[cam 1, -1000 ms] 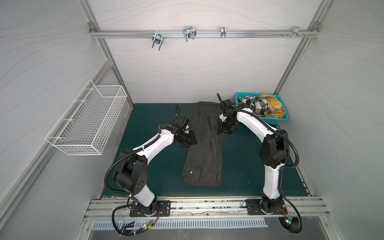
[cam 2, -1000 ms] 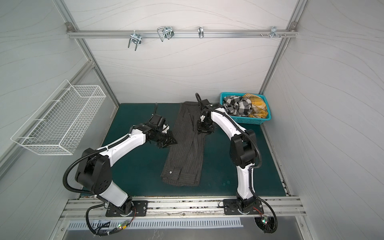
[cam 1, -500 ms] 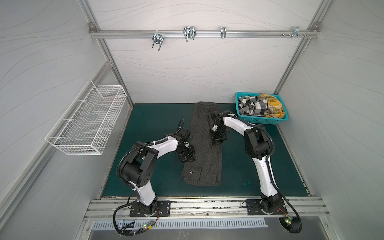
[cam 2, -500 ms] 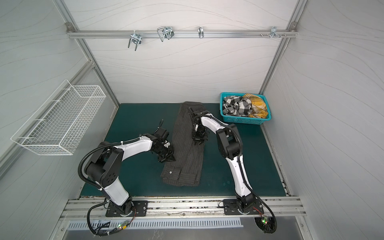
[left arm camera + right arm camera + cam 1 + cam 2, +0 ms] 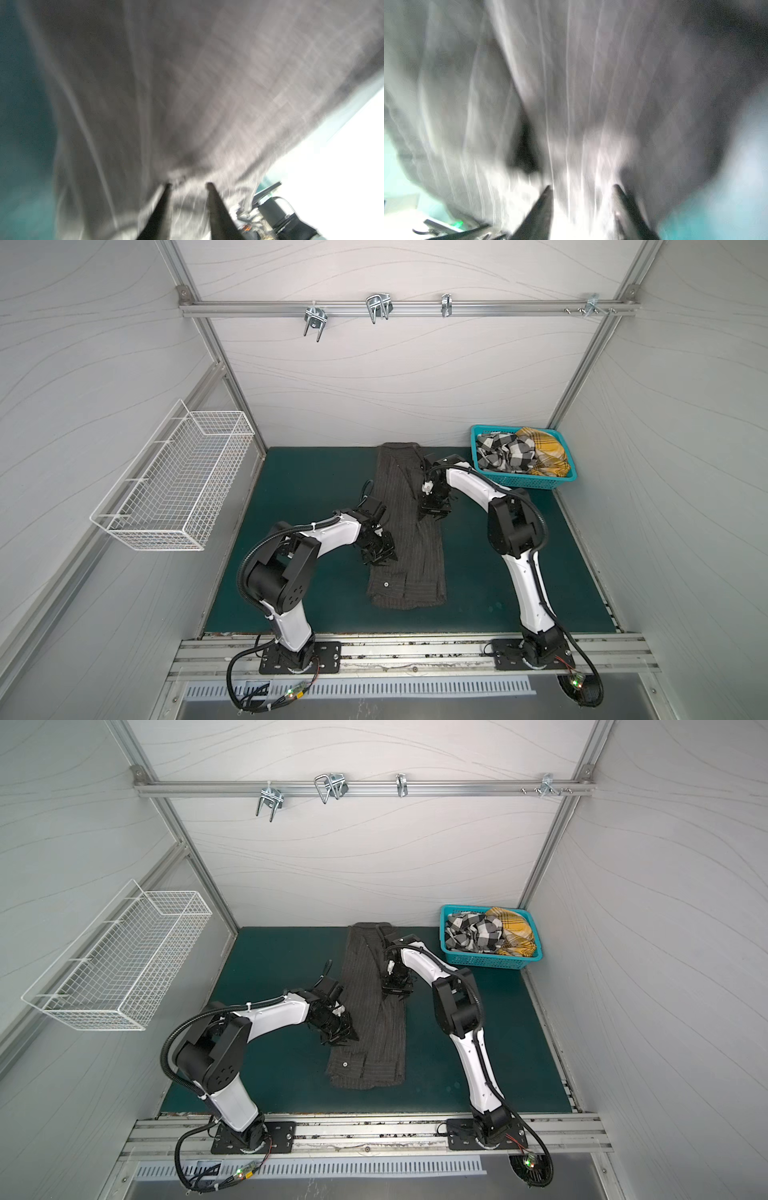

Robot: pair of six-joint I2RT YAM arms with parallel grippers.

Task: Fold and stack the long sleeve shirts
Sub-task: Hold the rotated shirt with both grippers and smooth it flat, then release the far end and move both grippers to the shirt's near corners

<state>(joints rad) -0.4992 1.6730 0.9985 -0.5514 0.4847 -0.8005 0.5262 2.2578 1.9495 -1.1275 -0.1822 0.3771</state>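
Here, the dark pinstriped shirt (image 5: 409, 547) (image 5: 376, 1036) lies on the green table (image 5: 316, 489) as one long narrow strip. It runs from the back wall toward the front rail, roughly midway between the two arms. A white button (image 5: 386, 584) shows near its front end, where the cloth is doubled over.

The left fingers (image 5: 380, 564) (image 5: 340, 1039) sit low at the strip's left edge, about halfway along. In the left wrist view they (image 5: 162, 207) stand apart, with grey striped cloth (image 5: 187, 93) bunched just past the tips and showing in the gap. They are released rather than clenched, though blur hides whether the cloth touches them.

The right fingers (image 5: 433, 512) (image 5: 397, 988) point down onto the strip's right edge, nearer the back wall. In the right wrist view they (image 5: 625, 203) are spread wider still and not clamped on anything. Pale-striped cloth (image 5: 591, 83) passes between them, and this view is also heavily smeared.

Two more shirts lie crumpled in the teal basket (image 5: 519, 481) (image 5: 478, 960) at the back right corner of the table — the black-and-white checked shirt (image 5: 503, 450) on the left and the mustard plaid shirt (image 5: 544, 450) on the right, touching each other. A white wire basket (image 5: 174, 485) hangs on the left wall, well apart from the cloth.
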